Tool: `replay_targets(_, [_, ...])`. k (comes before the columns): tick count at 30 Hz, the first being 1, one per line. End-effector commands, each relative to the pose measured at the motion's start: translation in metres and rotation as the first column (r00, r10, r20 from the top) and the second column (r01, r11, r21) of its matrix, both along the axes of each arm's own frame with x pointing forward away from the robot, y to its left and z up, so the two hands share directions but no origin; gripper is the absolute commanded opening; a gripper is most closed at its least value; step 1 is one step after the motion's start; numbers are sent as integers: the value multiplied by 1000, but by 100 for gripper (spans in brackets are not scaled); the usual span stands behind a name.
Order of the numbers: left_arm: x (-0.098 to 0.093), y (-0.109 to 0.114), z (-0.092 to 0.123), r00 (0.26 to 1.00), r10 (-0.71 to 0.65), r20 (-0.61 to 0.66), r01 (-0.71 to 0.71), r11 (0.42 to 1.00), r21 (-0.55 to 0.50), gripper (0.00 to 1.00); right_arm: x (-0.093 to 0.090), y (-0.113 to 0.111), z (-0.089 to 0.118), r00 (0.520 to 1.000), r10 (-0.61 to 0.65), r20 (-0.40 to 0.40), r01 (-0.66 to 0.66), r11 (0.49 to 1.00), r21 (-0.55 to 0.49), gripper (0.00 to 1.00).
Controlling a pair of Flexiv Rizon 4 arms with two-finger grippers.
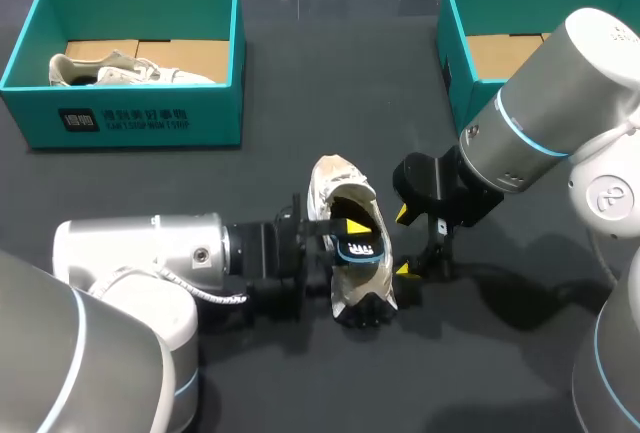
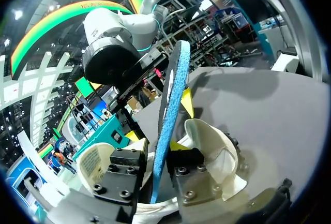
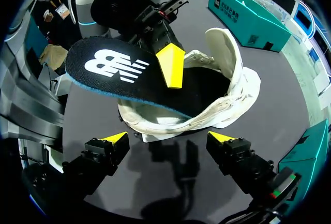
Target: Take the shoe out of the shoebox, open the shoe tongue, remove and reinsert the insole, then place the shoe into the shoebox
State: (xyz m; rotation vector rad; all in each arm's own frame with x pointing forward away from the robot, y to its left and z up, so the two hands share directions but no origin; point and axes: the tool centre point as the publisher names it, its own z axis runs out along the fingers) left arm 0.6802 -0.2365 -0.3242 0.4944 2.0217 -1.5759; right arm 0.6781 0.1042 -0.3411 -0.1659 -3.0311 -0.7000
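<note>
Pinched the black insole [image 1: 362, 245] between both yellow-tipped fingers of the left pincer [image 1: 340, 238], one finger on each face, the blue rim edge-on to the left wrist. Held it tilted: one end raised clear above the white shoe [image 1: 333, 178], the other end dipping into the shoe's opening. From the right wrist, showed one yellow tip of the left pincer pressed flat on the insole's printed upper face, the other finger hidden beneath.

Found the shoe lying on the dark table [image 1: 300, 103], directly under and ahead of the left pincer and just ahead of the right pincer [image 1: 403, 243], so between the two. Opening turned upward, pale upper slumped outward around it.

Had the right pincer spread wide, gripping nothing, both tips well above the table and close beside the shoe's flank. Could not tell whether either tip touched the upper.

Spotted the occupied shoebox [image 1: 130, 118], teal, well beyond the left pincer at the table's far side, a second shoe [image 1: 120, 71] lying inside on brown card. Spotted the other shoebox [image 1: 455, 33], also teal, well beyond the right pincer, partly hidden behind the right arm [image 1: 560, 103], only a brown card floor showing inside.
</note>
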Motion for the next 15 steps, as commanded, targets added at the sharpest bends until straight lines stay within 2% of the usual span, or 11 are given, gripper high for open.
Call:
replay_targets(1, [-11, 8, 8, 1000, -3, 7, 3, 1000, -7, 25, -1, 0, 0, 1000, -2, 3, 2, 1000, -2, 100])
replay_targets(11, [-24, 4, 21, 999, -32, 40, 32, 999, -7, 22, -1, 0, 0, 1000, -2, 3, 2, 1000, -2, 100])
replay_targets(14, [-26, 1, 21, 998, -35, 57, 35, 999, 0, 0, -1, 0, 0, 1000, -2, 3, 2, 1000, -2, 100])
replay_targets(15, [-26, 1, 20, 997, -35, 62, 35, 999, 3, 0, -1, 0, 0, 1000, -2, 3, 2, 1000, -2, 100])
